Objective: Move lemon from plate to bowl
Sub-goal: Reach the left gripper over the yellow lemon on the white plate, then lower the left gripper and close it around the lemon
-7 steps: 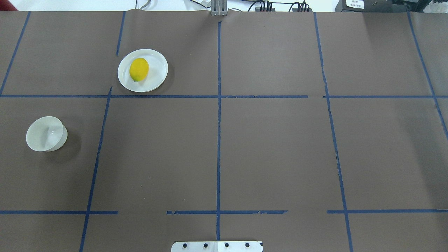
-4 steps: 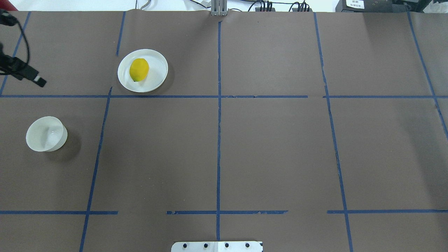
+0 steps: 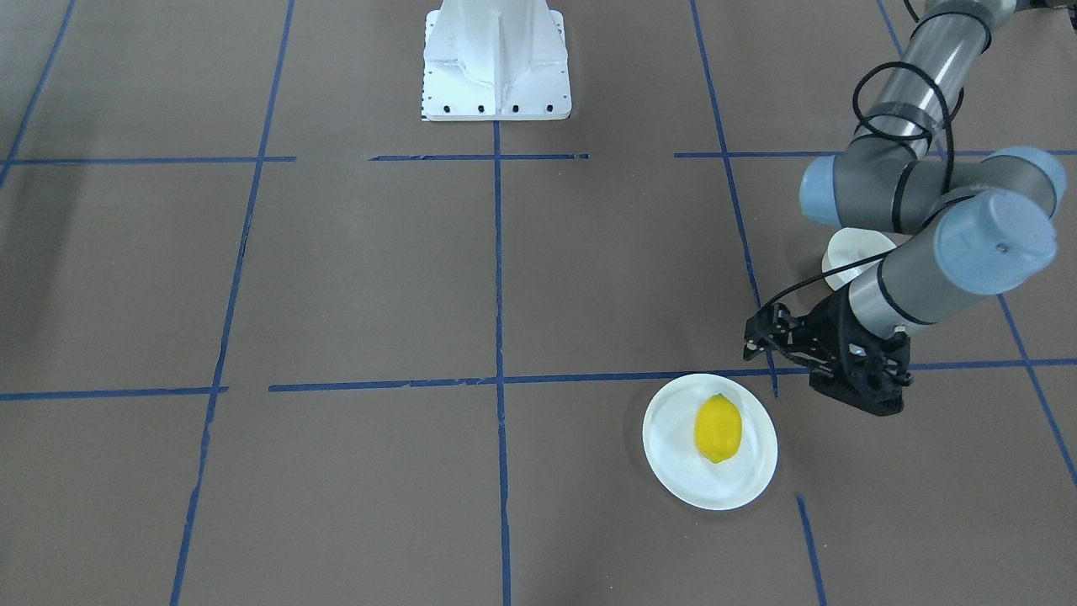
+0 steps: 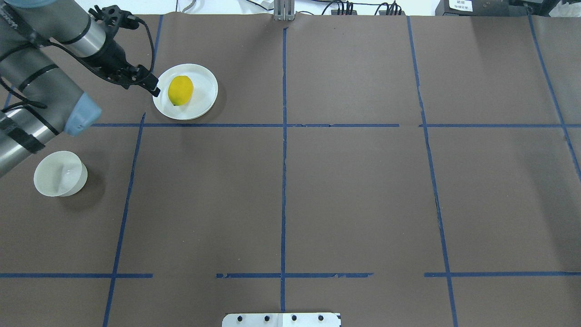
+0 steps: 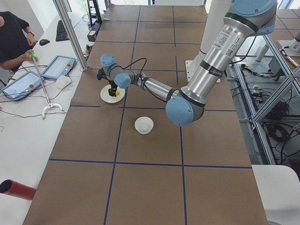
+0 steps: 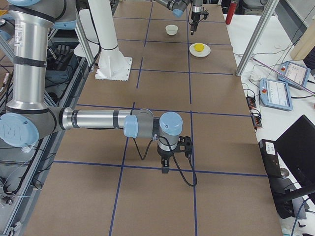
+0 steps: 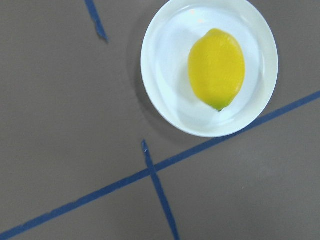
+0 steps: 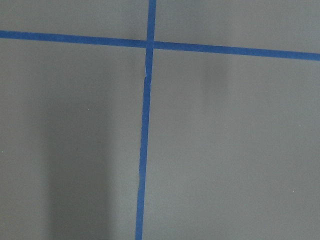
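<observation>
Lemon point(image 4: 180, 90) on the plate point(image 4: 204, 97), bowl point(image 4: 59, 175) well apart
My left gripper point(image 4: 153, 87) hangs beside the plate's rim (jaws apart or together, I cannot tell); the right gripper point(image 6: 165, 169) is equally unreadable.

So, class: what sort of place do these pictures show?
Probably a robotics lab: a paper-covered table gridded with blue tape, teach pendants on a side bench, and an operator beside it.

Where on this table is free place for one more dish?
Everything right of the centre tape line is bare, and the squares between it and the bowl. Crowded: far left, where the left gripper hovers beside the plate with the lemon.
</observation>
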Controlling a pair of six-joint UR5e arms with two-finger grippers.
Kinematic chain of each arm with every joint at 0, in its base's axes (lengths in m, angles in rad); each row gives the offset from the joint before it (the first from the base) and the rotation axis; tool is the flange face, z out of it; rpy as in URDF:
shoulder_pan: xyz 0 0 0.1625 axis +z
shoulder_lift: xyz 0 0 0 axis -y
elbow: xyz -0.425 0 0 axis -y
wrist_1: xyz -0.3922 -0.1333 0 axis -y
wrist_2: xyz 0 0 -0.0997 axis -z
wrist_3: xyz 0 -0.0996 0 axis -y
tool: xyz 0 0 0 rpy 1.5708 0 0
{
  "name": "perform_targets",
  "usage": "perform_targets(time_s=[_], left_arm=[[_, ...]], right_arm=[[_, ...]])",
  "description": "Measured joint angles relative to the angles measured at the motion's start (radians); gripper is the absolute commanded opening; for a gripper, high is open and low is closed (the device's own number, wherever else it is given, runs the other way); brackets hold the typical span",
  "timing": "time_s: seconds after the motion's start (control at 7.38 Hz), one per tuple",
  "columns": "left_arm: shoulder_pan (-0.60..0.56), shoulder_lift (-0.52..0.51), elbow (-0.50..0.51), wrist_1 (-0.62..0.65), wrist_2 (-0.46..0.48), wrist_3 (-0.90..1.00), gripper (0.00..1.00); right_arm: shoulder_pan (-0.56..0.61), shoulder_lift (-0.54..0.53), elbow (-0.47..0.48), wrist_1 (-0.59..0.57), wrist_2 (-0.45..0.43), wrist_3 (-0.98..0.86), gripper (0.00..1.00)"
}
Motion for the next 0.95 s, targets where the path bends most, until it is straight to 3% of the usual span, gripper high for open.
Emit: perform_targets(time_s=[0.27, 0.95], left_arm=[[0.034, -0.059, 0.095, -0.074, 0.077, -0.067, 1.00], [0.076, -0.159, 0.270, -0.159, 0.147, -0.223, 1.00]], right_arm=[[0.000, 0.000, 0.000, 0.000, 0.000, 0.000, 1.00], [0.000, 0.000, 0.000, 0.000, 0.000, 0.000, 1.00]])
